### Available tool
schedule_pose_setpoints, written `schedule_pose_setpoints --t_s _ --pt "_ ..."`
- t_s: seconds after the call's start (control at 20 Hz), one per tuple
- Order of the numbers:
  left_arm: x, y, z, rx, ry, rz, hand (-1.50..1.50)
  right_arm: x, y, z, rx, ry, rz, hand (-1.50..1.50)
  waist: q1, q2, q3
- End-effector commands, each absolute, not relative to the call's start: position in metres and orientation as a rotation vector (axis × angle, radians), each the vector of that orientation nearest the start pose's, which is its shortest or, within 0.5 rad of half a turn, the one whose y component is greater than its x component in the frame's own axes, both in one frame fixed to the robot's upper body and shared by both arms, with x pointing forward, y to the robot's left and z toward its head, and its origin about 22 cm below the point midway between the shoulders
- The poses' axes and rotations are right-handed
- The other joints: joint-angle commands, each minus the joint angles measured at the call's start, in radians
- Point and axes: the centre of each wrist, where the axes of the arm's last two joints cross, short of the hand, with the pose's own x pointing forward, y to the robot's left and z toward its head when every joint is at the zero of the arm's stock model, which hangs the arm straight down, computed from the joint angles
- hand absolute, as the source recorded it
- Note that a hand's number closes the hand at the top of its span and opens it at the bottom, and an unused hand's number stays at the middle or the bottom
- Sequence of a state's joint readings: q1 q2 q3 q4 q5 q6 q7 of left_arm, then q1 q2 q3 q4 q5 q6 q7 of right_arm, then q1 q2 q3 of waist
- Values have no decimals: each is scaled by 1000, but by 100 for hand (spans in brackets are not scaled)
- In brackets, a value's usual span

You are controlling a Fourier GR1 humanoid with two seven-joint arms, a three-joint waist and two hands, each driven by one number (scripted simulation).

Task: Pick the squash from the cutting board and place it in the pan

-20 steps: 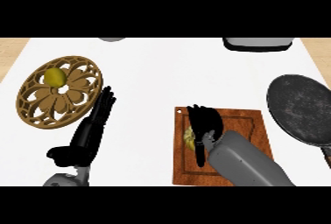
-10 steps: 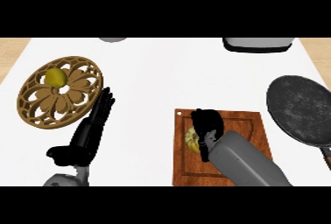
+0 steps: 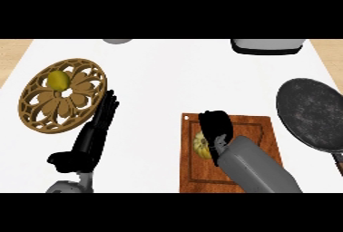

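At the far left lay a round carved wooden trivet [image 3: 64, 96] with a small yellow fruit [image 3: 58, 80] on its upper part. Just beside the trivet's right rim the left hand [image 3: 100, 121] rested on the white counter [image 3: 174, 77], fingers straight and together, holding nothing.

Right of centre sat the wooden cutting board [image 3: 258, 130]. The squash [image 3: 200, 144], pale yellow and ribbed, was on the board near its left edge. The right hand [image 3: 216, 126] was over it, touching or all but touching its right side and hiding part of it. Whether that hand had closed on the squash could not be told from this view. The squash looked not yet lifted.

At the right edge, apart from the board, the dark round pan [image 3: 313, 111] lay with nothing in it, its handle running off toward the lower right.

By my judgement the step in hand was the grasp itself. The next move would call for the hand to close round the squash, raise it off the board, then carry it rightward over the near rim of the pan and lower it before letting go. The ribbed, rounded squash could roll if caught off-centre.
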State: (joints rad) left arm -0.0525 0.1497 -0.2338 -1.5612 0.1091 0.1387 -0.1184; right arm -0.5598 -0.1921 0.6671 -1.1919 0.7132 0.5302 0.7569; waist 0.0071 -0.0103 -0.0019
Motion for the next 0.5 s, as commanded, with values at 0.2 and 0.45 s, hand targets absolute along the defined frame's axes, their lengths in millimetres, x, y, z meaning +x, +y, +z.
schedule_pose_setpoints --t_s 0.2,0.45 --pt "251 199 4 -45 -1699 -119 0 298 -103 36 -832 -918 1207 150 -29 7 3" --pt "235 197 -3 -53 -1690 -112 0 284 -107 45 -954 -1085 892 150 -23 4 2"
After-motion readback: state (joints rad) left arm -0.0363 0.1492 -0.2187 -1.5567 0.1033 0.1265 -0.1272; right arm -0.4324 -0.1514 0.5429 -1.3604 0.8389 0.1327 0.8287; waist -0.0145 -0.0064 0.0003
